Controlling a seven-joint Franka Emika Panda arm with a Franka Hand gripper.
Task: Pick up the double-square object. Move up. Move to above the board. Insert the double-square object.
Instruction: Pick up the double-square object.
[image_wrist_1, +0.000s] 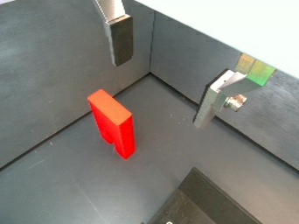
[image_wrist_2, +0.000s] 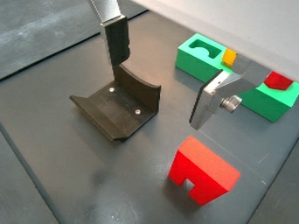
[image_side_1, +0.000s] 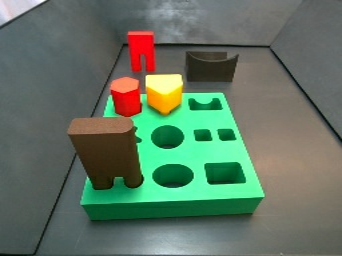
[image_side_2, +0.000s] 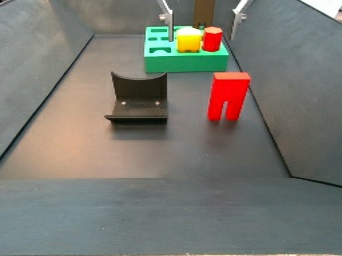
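Note:
The double-square object (image_wrist_1: 111, 122) is a bright red block standing upright on its two legs on the dark floor. It also shows in a wrist view (image_wrist_2: 205, 171) and in both side views (image_side_1: 140, 50) (image_side_2: 229, 97). The board (image_side_1: 174, 208) is a green slab with cut-out holes, seen too in a side view (image_side_2: 167, 62) and partly in a wrist view (image_wrist_2: 193, 61). My gripper (image_wrist_1: 167, 74) (image_wrist_2: 163, 74) is open and empty, high above the floor, apart from the red block. Only its fingertips (image_side_2: 241, 8) show in a side view.
The fixture (image_wrist_2: 117, 109) (image_side_2: 138, 97) (image_side_1: 211, 65) stands on the floor beside the red block. On the board stand a brown two-legged block (image_side_1: 107, 150), a short red hexagonal peg (image_side_1: 126, 96) and a yellow piece (image_side_1: 163, 92). Grey walls enclose the floor.

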